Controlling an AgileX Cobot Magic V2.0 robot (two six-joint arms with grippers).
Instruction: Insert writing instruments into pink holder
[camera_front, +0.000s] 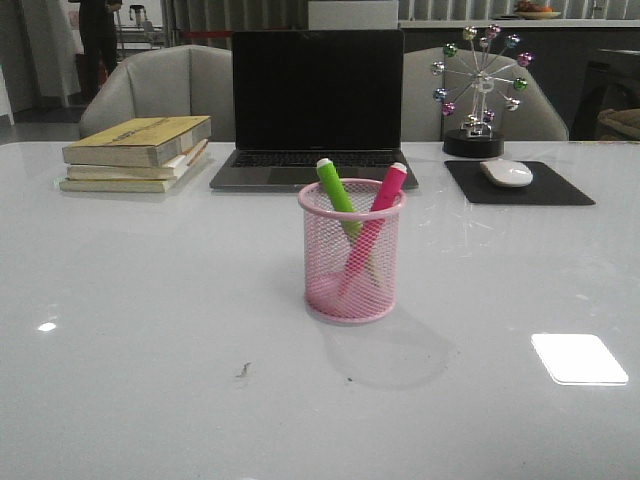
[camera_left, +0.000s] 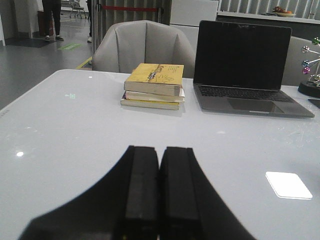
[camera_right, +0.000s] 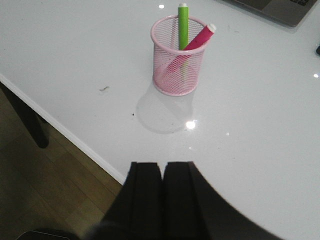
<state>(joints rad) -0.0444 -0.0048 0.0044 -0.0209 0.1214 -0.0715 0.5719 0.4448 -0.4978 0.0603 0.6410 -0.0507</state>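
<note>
The pink wire-mesh holder (camera_front: 351, 255) stands upright at the middle of the white table. Inside it lean a lime green marker (camera_front: 337, 193) and a magenta marker (camera_front: 378, 208), their pale tips above the rim. The right wrist view shows the same holder (camera_right: 178, 60) with the green marker (camera_right: 183, 27) and magenta marker (camera_right: 198, 39) in it. My right gripper (camera_right: 162, 167) is shut and empty, well back from the holder, over the table's front edge. My left gripper (camera_left: 159, 151) is shut and empty above bare table; the holder is out of its view. Neither gripper shows in the front view.
A stack of books (camera_front: 138, 153) lies at the back left, an open laptop (camera_front: 315, 105) behind the holder, a mouse (camera_front: 507, 172) on a black pad (camera_front: 520, 185) and a ferris-wheel ornament (camera_front: 478, 90) at the back right. Chairs stand behind the table. Floor (camera_right: 45, 180) shows beyond the front edge.
</note>
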